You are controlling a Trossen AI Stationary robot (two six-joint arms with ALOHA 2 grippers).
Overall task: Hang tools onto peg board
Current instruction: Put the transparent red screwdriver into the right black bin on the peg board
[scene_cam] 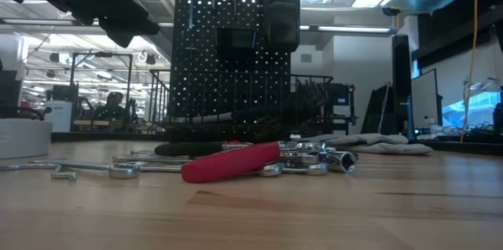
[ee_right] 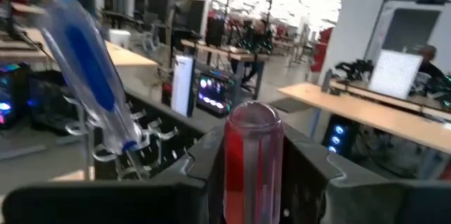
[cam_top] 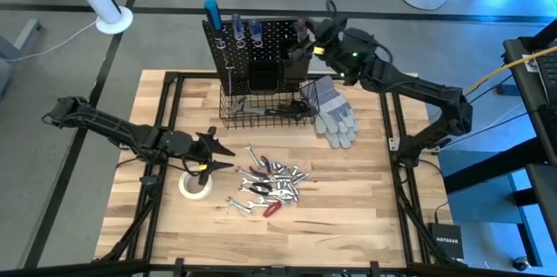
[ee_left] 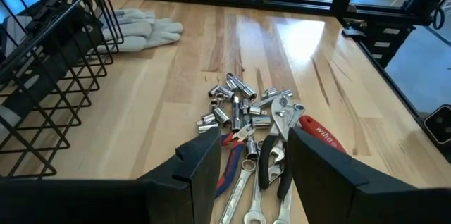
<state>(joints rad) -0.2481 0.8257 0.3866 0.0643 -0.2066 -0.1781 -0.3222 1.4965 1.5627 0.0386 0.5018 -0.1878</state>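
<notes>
The black peg board (cam_top: 252,46) stands upright at the table's far side, with blue-handled screwdrivers (ee_right: 88,76) hanging in hooks at its top. My right gripper (cam_top: 305,40) is at the board's top right corner, shut on a red-handled screwdriver (ee_right: 252,146). The other tools (cam_top: 271,185), wrenches, sockets and red-handled pliers (scene_cam: 232,162), lie piled on the table's middle. A white tape roll (cam_top: 195,185) lies flat to their left. My left gripper (ee_left: 246,182) hovers open above the pile's left side with nothing between its fingers. My right gripper pinches the red screwdriver's clear red handle (ee_right: 252,164) between its two fingers. The fingers reach level toward the peg board and lie across the handle. The handle stands upright, its rounded top (ee_right: 252,111) above the fingers, lifted clear; the shaft below is hidden by the gripper.
A black wire basket (cam_top: 265,110) sits at the peg board's base and black box bins hang on its face. Grey work gloves (cam_top: 335,116) lie right of the basket. Bare wood lies on the table's near and right parts.
</notes>
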